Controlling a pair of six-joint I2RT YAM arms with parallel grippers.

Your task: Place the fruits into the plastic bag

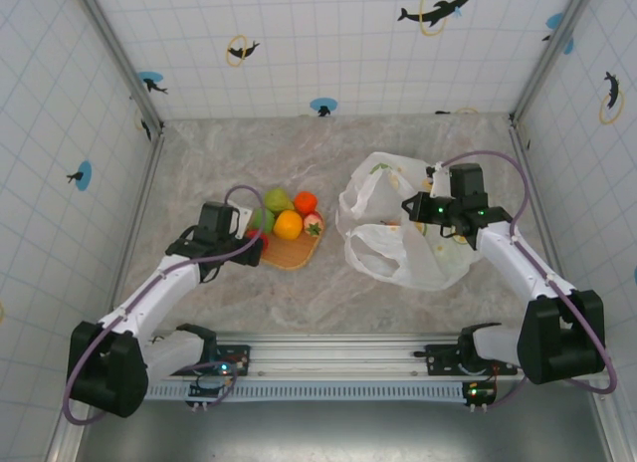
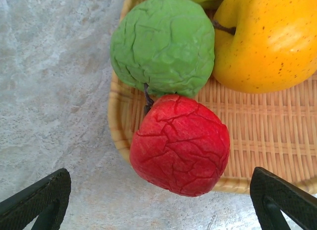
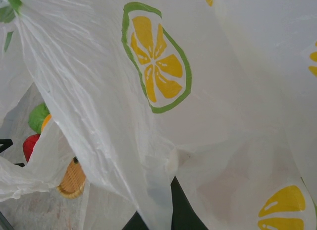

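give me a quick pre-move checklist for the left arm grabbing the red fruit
1. Jaws: the left gripper stands wide open: ok.
2. Aim: the red fruit lies ahead, centred between its fingers: ok.
3. Room around the target: the green fruit touches the red fruit: not ok, it may get nudged.
4. Footing: the red fruit rests on the rim of the woven tray; whether it will roll: cannot tell.
5. Bag hold: the right gripper is shut on the plastic bag: ok.
6. Bag mouth wide enough for a drop: cannot tell.
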